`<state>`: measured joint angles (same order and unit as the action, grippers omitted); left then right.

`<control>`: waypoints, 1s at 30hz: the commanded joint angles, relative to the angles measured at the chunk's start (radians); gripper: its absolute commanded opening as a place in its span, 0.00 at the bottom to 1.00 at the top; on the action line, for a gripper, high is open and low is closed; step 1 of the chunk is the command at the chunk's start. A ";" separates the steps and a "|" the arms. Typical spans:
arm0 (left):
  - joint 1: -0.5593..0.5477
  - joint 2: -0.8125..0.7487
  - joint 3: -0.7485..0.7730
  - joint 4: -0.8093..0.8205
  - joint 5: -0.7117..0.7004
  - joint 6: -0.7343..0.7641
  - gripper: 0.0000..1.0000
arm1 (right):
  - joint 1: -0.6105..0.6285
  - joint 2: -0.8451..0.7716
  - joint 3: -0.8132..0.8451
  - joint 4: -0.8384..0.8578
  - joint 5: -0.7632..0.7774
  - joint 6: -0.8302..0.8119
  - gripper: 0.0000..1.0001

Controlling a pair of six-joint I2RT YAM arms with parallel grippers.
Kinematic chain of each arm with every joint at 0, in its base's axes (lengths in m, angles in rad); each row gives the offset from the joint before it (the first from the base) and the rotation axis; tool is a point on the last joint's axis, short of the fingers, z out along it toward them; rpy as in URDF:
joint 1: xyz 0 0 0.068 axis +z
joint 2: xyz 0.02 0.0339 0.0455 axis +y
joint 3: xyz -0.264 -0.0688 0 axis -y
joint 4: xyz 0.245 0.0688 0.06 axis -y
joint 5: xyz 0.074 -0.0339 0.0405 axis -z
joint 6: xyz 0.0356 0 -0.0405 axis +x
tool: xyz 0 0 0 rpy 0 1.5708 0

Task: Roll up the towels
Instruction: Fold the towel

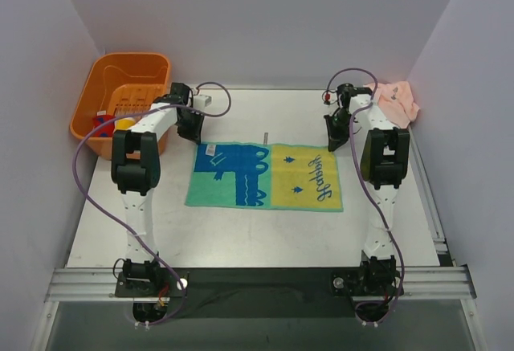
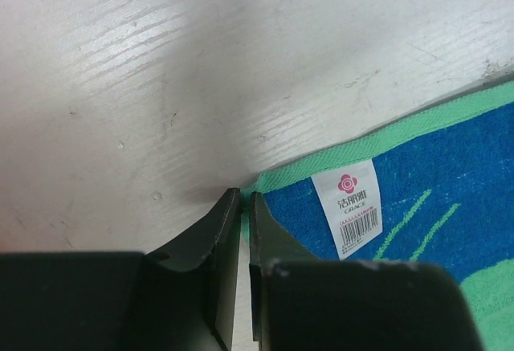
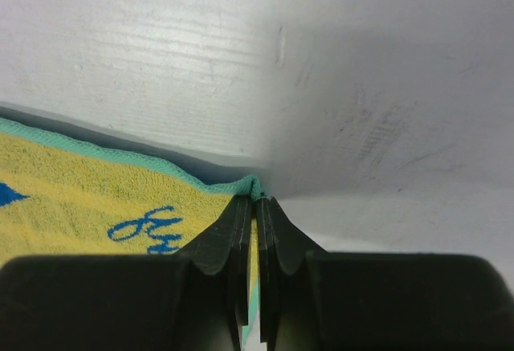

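Overhead view: white table (image 1: 241, 230), pale walls (image 1: 257, 14) on three sides. Orange basket (image 1: 161, 66) sits at the far-left corner of the table, close against the left wall. It has slotted sides. Small items lie inside, red (image 1: 105, 123), blue (image 1: 98, 117) and yellow (image 1: 124, 124). They are partly hidden, possibly toy blocks, shape unclear. Small grey tag lies flat, sticking out from the towel's far edge near the middle, toward the far side, apart from the basket. Metal rail (image 1: 265, 283) runs across the near edge. Wrist views: table surface shows fine grain lines and faint grey scuffs.
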<state>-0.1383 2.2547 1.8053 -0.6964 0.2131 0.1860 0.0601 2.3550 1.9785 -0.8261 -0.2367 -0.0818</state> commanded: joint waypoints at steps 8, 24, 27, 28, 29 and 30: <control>0.069 -0.122 0.092 -0.006 0.184 0.013 0.00 | -0.057 -0.106 0.061 -0.024 -0.110 -0.038 0.00; 0.131 -0.509 -0.386 -0.018 0.339 0.246 0.00 | -0.057 -0.477 -0.426 -0.027 -0.101 -0.236 0.00; 0.134 -0.537 -0.467 -0.031 0.330 0.288 0.00 | -0.057 -0.497 -0.516 -0.022 -0.090 -0.246 0.00; 0.134 -0.538 -0.510 -0.029 0.325 0.294 0.00 | -0.057 -0.497 -0.555 -0.012 -0.087 -0.243 0.00; 0.132 -0.537 -0.527 -0.022 0.319 0.293 0.00 | -0.057 -0.488 -0.569 -0.002 -0.084 -0.236 0.00; 0.134 -0.525 -0.543 -0.006 0.309 0.282 0.00 | -0.057 -0.482 -0.582 0.014 -0.081 -0.222 0.00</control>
<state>-0.0158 1.7489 1.3041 -0.7170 0.5312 0.4171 0.0051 1.8889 1.4399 -0.8005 -0.3607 -0.2886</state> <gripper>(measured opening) 0.165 0.043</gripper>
